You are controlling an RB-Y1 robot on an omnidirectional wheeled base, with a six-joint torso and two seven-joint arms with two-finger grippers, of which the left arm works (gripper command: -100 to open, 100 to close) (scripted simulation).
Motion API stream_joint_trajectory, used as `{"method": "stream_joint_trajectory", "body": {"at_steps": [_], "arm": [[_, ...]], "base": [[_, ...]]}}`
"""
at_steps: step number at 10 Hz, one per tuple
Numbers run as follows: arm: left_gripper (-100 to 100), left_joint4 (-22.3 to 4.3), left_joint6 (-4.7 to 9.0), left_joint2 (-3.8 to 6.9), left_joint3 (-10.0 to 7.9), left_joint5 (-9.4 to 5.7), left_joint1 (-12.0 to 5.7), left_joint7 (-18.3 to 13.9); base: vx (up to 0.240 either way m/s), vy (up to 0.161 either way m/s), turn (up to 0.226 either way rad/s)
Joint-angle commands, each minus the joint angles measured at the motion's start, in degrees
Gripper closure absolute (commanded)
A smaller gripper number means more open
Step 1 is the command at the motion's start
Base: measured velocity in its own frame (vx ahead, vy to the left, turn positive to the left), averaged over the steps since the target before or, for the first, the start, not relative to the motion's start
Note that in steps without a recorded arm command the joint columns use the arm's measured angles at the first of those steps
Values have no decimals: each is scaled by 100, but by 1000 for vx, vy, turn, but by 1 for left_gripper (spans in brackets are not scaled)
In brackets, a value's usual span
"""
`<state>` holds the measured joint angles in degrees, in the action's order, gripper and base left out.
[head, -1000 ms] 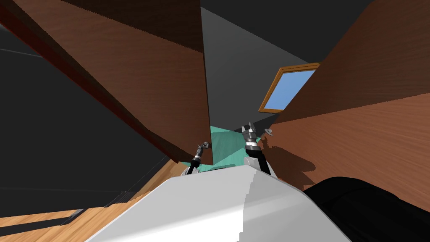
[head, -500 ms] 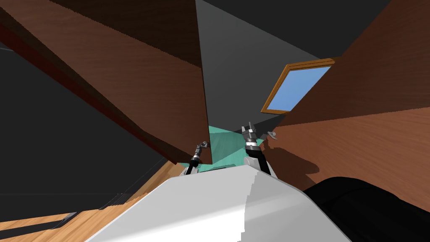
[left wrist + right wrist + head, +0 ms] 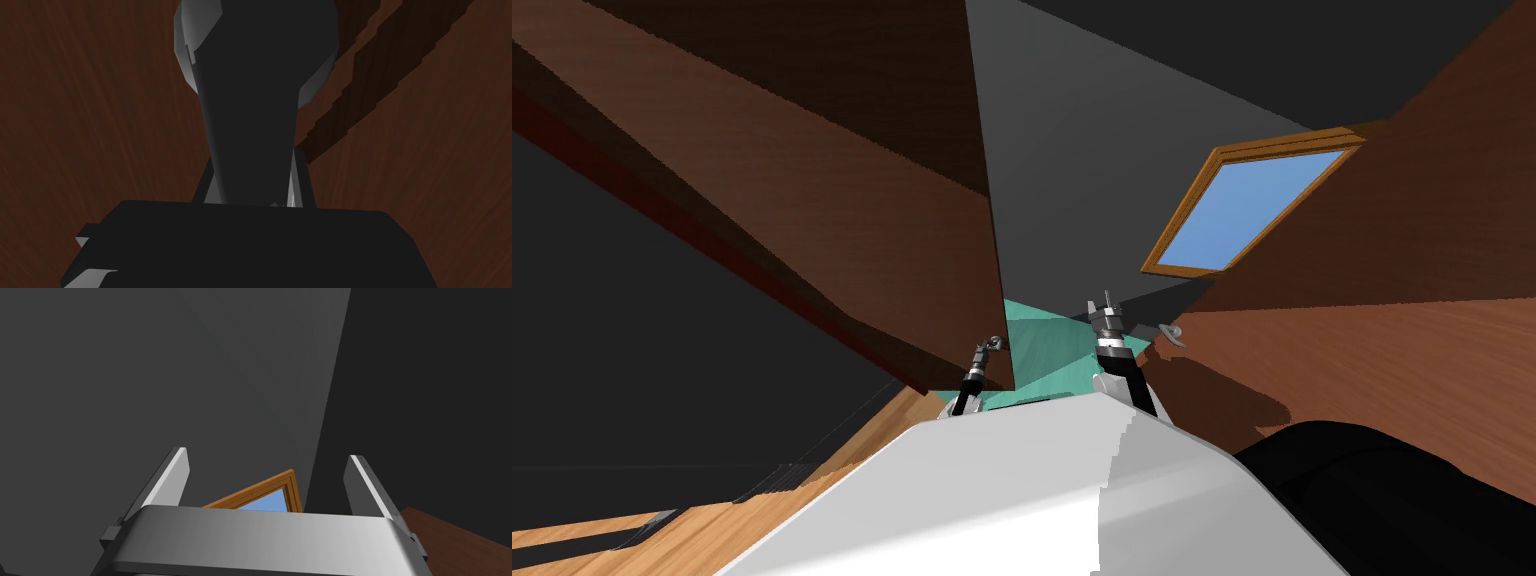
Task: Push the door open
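One dark handle (image 3: pixel 252 100) masks left claw (image 3: pixel 255 192), seemingly clamped; right claw (image 3: pixel 268 454) spread.

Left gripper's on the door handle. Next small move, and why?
Probably push the left gripper a little forward to swing the door wider: its fingers clamp the handle, and the gap onto the teal floor is narrow. The right gripper hangs open in that gap.

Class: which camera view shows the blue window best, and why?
The head view: the window appears nearly whole, frame and blue pane. The right wrist view catches one corner; the left wrist view faces brown wood.
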<state>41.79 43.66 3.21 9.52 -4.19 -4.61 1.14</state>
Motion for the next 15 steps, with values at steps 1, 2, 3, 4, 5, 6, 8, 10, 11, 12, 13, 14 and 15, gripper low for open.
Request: {"method": "stream_joint_trajectory", "body": {"at_steps": [1,2,3,4,5,6,8,10,11,12,13,14,15], "arm": [[100,66,-11,5,-155,-51,5,42],[100,56,-10,-10,-200,-66,-2,56],[100,37,-7,-40,-289,-96,-16,83],[100,20,-4,-72,-367,-122,-27,107],[100,12,-3,-87,-405,-135,-33,119],[100,-8,0,-134,-499,-167,-48,147],[100,-27,3,-189,-590,-198,-62,176],[100,-37,11,-58,-712,-258,-54,200],[100,-37,11,-58,-712,-258,-54,200],[100,-43,14,-31,-786,-297,-57,226],[100,-45,15,-24,-814,-312,-59,236],[100,-50,17,-15,-873,-343,-62,257],[100,-52,18,-13,-904,-359,-63,267]], "base": [[143,-118,85],[134,-129,75],[129,-116,70],[150,-151,79],[144,-135,78],[161,-110,75],[122,-100,58],[86,-38,41],[121,-71,42],[136,-60,37],[142,-79,34],[156,-94,55],[155,-88,54]]}}
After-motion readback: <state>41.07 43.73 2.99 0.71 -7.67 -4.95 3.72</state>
